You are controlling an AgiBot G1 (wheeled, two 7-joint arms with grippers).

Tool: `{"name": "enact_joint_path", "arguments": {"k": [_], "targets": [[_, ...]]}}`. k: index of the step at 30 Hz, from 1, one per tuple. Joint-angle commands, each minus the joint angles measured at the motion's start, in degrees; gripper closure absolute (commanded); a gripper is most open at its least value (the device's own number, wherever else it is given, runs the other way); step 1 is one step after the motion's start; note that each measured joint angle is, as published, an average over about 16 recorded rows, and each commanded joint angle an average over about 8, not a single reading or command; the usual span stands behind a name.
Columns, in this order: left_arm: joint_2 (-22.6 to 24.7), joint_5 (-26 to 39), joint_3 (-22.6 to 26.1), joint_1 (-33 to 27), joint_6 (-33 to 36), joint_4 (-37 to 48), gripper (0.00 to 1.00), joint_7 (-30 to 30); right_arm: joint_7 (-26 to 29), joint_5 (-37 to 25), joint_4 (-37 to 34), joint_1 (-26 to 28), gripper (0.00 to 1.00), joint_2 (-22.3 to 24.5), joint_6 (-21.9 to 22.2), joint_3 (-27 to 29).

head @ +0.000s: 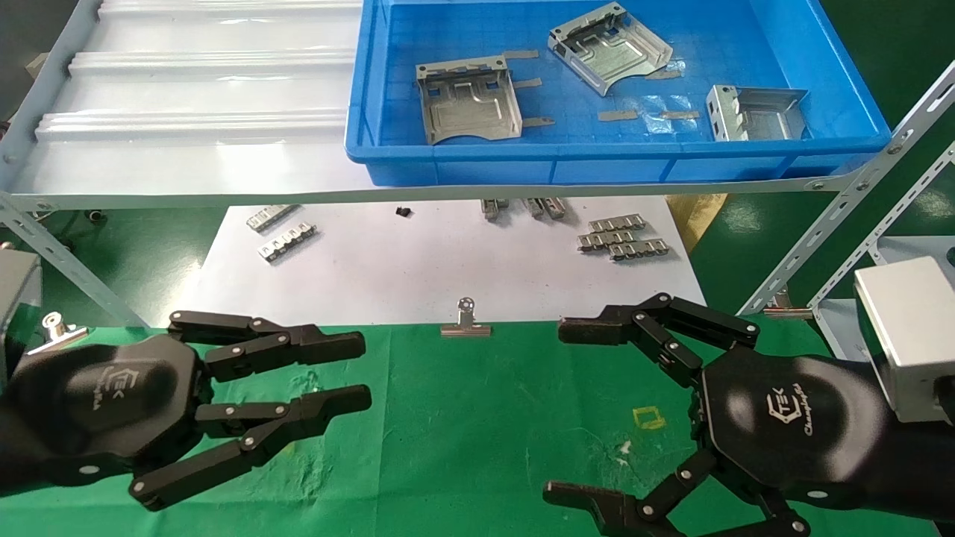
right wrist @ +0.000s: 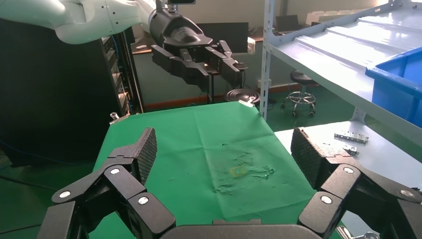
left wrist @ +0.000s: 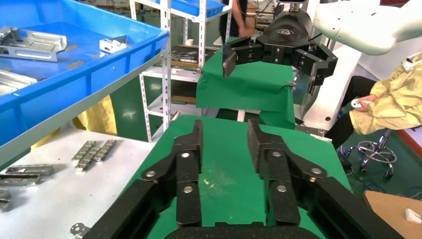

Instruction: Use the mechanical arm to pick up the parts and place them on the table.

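Both hands hover over the table (head: 462, 418), holding nothing: the left gripper (head: 328, 377) has its fingers spread, and the right gripper (head: 571, 410) is spread wider. By my judgement nothing is done yet, since all three parts (head: 468, 101) lie in the blue bin (head: 619, 168) on the ribbed shelf (head: 186, 112) beyond the table. Between table and shelf lies white paper (head: 418, 268) with clip strips (head: 623, 237). Metal racks and a seated person (left wrist: 393, 99) are beyond.
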Motion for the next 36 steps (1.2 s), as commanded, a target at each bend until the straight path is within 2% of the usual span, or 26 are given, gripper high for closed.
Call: {"name": "enact_joint_path", "arguments": {"k": [1, 7, 11, 16, 22, 23, 29, 30, 31, 36], "targets": [[0.0, 0.0, 0.0, 0.0, 0.0, 0.0, 1.00, 0.0, 0.0, 0.0, 0.0, 0.0, 0.00, 0.0, 0.0, 0.0], [0.0, 0.0, 0.0, 0.0, 0.0, 0.0, 1.00, 0.0, 0.0, -0.1, 0.0, 0.2, 0.00, 0.0, 0.2, 0.1], [0.0, 0.0, 0.0, 0.0, 0.0, 0.0, 1.00, 0.0, 0.3, -1.1, -0.8, 3.1, 0.00, -1.2, 1.4, -0.1], [0.0, 0.0, 0.0, 0.0, 0.0, 0.0, 1.00, 0.0, 2.2, -5.9, -6.0, 12.8, 0.00, -5.7, 4.5, -2.1], [0.0, 0.0, 0.0, 0.0, 0.0, 0.0, 1.00, 0.0, 5.0, -16.5, -19.5, 27.5, 0.00, -14.3, 12.5, -6.7], [0.0, 0.0, 0.0, 0.0, 0.0, 0.0, 0.96, 0.0, 5.3, -18.5, -22.1, 29.7, 0.00, -15.8, 14.3, -7.5], [0.0, 0.0, 0.0, 0.0, 0.0, 0.0, 0.21, 0.0, 5.6, -29.8, -38.2, 40.1, 0.00, -23.6, 23.5, -12.7], [0.0, 0.0, 0.0, 0.0, 0.0, 0.0, 0.08, 0.0, 5.4, -31.4, -40.8, 41.5, 0.07, -24.8, 24.6, -13.5], [0.0, 0.0, 0.0, 0.0, 0.0, 0.0, 0.00, 0.0, 5.2, -32.8, -43.4, 42.8, 0.19, -25.9, 25.6, -14.3], [0.0, 0.0, 0.0, 0.0, 0.0, 0.0, 0.00, 0.0, 3.1, -37.7, -54.7, 47.8, 0.81, -30.9, 29.8, -17.0]]}}
